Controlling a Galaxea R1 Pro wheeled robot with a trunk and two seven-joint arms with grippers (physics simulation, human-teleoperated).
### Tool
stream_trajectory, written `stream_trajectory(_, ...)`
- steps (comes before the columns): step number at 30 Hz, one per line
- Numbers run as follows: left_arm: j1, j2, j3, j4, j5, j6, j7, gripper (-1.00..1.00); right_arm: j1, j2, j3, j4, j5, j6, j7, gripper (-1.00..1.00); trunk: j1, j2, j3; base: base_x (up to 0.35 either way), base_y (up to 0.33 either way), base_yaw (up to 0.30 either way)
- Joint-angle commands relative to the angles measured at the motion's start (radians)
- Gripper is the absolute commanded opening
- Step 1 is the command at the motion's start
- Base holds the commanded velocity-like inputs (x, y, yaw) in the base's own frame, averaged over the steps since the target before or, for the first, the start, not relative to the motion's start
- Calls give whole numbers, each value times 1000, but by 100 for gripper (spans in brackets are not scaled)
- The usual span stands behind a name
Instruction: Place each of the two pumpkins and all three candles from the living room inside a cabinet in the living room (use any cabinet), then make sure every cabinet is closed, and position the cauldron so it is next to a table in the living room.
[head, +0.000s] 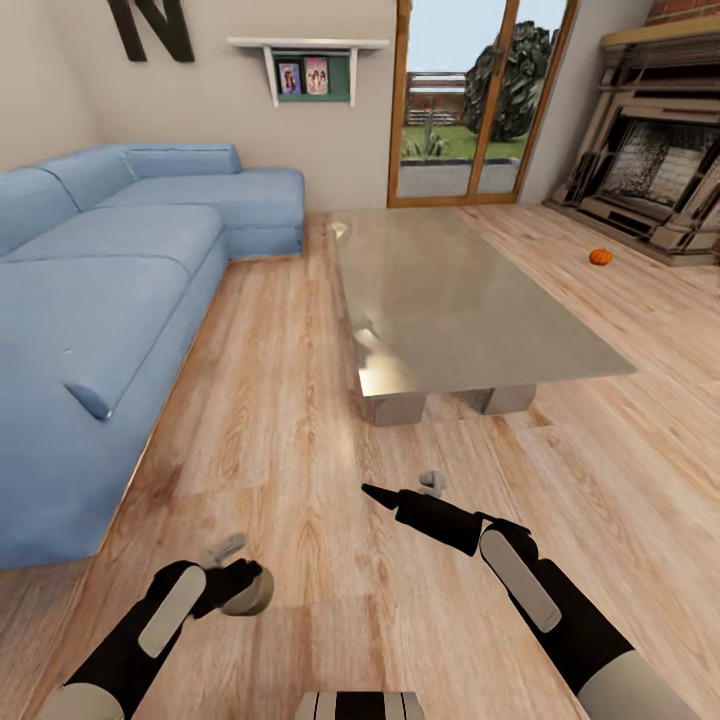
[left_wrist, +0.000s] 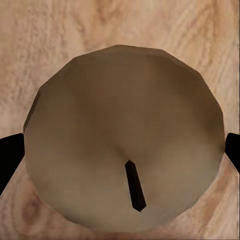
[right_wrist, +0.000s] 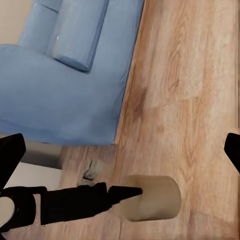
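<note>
My left gripper (head: 243, 582) is shut on a stubby beige candle (head: 251, 591), held low over the wood floor. In the left wrist view the candle's top (left_wrist: 120, 125) with its dark wick lies between two black fingertips (left_wrist: 9, 157) that press its sides. The right wrist view shows the same candle (right_wrist: 152, 198) in the left gripper (right_wrist: 127, 192). My right gripper (head: 405, 488) is open and holds nothing, its fingertips (right_wrist: 10, 155) standing wide apart. One orange pumpkin (head: 600, 257) sits on the floor by the fireplace. The glossy grey table (head: 470, 290) stands ahead.
A blue corner sofa (head: 110, 290) runs along the left, and its front edge (right_wrist: 75, 100) is close to my arms. The stone fireplace (head: 655, 150) stands at the far right, glass doors (head: 470, 100) at the back. Bare wood floor (head: 280, 400) lies between sofa and table.
</note>
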Motion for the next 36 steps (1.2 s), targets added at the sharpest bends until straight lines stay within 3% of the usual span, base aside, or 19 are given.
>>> stream_trajectory(1,0,1,0,-7,9,16,11,-100,-1,0,1,6,-7,3,-1,100,-1,0,3,0,0,0)
stream_trajectory(4,0,4,12,-25,8,67,11,-100,-1,0,1,13,-7,3,-2,100,-2,1,15,0,0,0)
stream_trajectory(5,1,8,52,-44,9,101,11,-100,-1,0,1,15,-6,3,-1,100,-2,1,19,0,0,0)
stream_trajectory(8,1,14,69,-51,11,138,11,-100,-1,0,1,17,-6,3,-3,100,-4,2,30,0,0,0)
stream_trajectory(16,1,16,73,-53,10,152,11,-100,-1,1,0,32,-7,3,-4,100,-7,3,63,0,0,-51)
stream_trajectory(36,1,11,70,-52,7,151,12,-100,-1,1,0,47,-9,1,0,100,-16,8,163,-2,0,-218)
